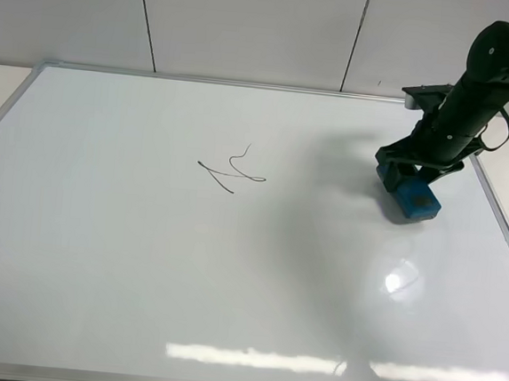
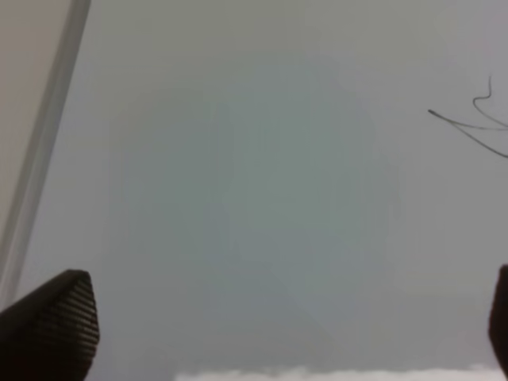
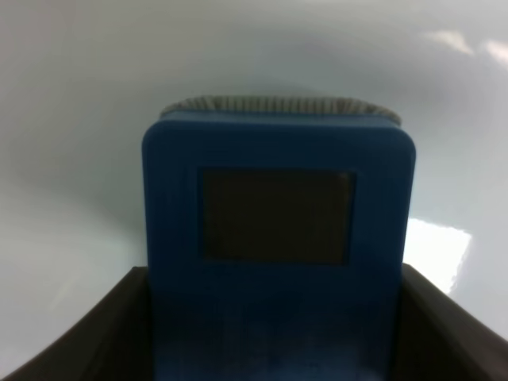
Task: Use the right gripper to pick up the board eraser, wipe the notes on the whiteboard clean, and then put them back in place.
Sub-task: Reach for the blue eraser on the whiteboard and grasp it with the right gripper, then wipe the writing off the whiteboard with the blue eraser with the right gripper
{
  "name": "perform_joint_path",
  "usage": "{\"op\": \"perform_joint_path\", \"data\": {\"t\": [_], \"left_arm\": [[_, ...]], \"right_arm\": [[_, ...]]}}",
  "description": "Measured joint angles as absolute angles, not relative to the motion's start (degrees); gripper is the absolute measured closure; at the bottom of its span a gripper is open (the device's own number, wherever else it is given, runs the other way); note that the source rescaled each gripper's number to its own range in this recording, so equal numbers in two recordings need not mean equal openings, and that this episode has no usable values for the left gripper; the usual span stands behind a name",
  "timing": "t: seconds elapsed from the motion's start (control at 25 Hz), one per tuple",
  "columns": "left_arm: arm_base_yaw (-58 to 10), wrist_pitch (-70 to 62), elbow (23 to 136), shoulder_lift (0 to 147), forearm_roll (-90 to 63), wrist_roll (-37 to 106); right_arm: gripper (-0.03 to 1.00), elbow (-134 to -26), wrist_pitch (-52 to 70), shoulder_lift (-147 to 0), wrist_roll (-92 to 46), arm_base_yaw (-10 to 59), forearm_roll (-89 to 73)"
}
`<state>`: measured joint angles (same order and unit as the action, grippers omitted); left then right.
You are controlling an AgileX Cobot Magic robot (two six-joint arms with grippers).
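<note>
Right end effector [image 1: 409, 173]: pinching board eraser [image 1: 414, 197]; eraser's long axis points outward from the grip;
Notes [image 1: 232, 172]: well apart on whiteboard [image 1: 140, 279]; toward its left

We see a blue board eraser [image 3: 278, 238] with a dark grey square patch, thin black notes [image 1: 234, 173] on the glossy white, silver-framed whiteboard [image 1: 140, 270], and the left gripper [image 2: 276, 327] ribbed black.
</note>
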<state>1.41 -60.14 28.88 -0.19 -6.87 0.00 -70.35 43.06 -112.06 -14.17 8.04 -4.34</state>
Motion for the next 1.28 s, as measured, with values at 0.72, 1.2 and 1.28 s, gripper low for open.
{"op": "perform_joint_path", "data": {"t": [0.72, 1.2, 1.28], "left_arm": [[1.41, -60.14, 28.88, -0.19, -6.87, 0.0], [1.41, -60.14, 28.88, -0.19, -6.87, 0.0], [1.41, -60.14, 28.88, -0.19, -6.87, 0.0]], "right_arm": [[0.96, -70.35, 43.93, -112.06, -12.99, 8.89, -7.39], [0.96, -77.08, 48.78, -111.29, -13.41, 19.44, -8.89], [0.96, -79.64, 49.68, -111.29, -13.41, 21.68, -8.84]]}}
